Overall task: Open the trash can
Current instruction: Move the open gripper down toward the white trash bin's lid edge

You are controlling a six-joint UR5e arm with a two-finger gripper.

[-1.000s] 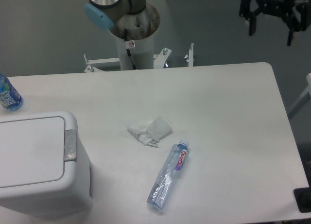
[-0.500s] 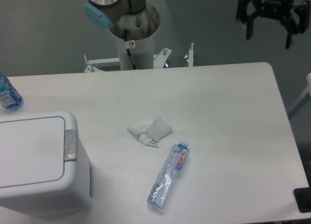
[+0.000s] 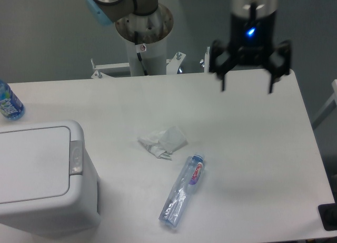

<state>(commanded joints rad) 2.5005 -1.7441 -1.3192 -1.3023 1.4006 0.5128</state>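
Trash can: front-left corner of table, lid closed flat. Rigid white plastic, bulky, probably light; best worked by pressing grey push-button on rim beside lid, not by gripping. Gripper hanging over far right side, jaws apart, empty. Compared with a second ago: lower and further left, nearer mid-table, well apart from can.

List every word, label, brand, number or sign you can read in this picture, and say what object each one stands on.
No text can be read for certain.
Lying clear bottle: red label with white lettering, too blurred to read.
Blue bottle at the table's left edge: label print too small to read.
Trash can: no writing visible.
Gripper: a blue light, no lettering legible.
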